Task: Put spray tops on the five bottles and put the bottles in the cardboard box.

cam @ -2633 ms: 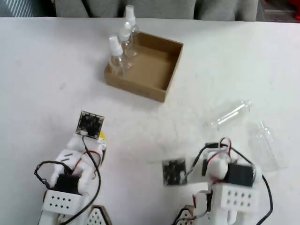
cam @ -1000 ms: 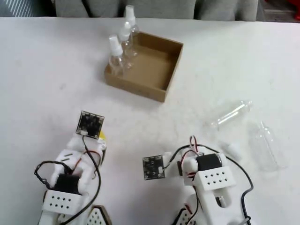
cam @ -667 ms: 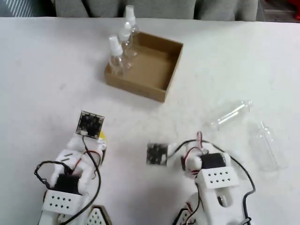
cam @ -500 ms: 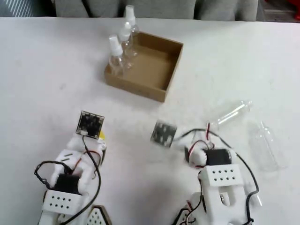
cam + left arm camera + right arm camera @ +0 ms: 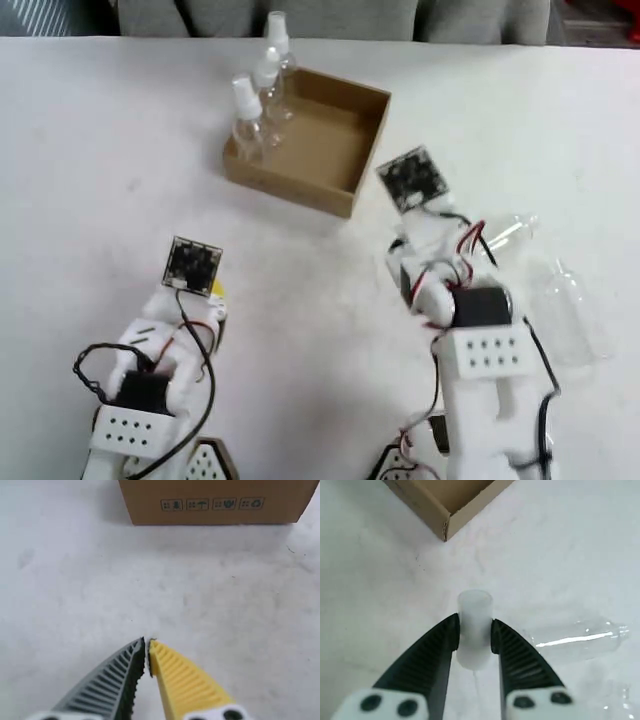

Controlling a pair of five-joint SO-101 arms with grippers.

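Left arm parked at the near left of the white tabletop (image 5: 100,130). The left end effector (image 5: 147,651) is closed, grey and yellow tips touching with nothing between them, low over bare tabletop. From its wrist camera I see the cardboard box (image 5: 215,502) well ahead, side wall facing me.

High view: three capped bottles (image 5: 247,120), clear with white spray tops on, stand upright in a row along the left wall of the cardboard box (image 5: 290,185). I cannot tell from this angle how they sit against that wall. The box is open-topped and lies far of centre on the tabletop.

Right arm stretched forward, wrist just right of the box's near right corner. The right end effector (image 5: 475,630) is narrowed onto a white spray top (image 5: 475,615), one black finger pressed on each side of it, the top's round end pointing away from the wrist. It hangs above the tabletop, the box corner (image 5: 437,515) to one side and a lying bottle to the other.

Right side: two clear bottles without tops lie on the tabletop. The first bare bottle (image 5: 500,235) (image 5: 577,637) lies just beside the right arm, partly behind its cables in the high view. The second bare bottle (image 5: 565,310) lies farther right, apart from the first.
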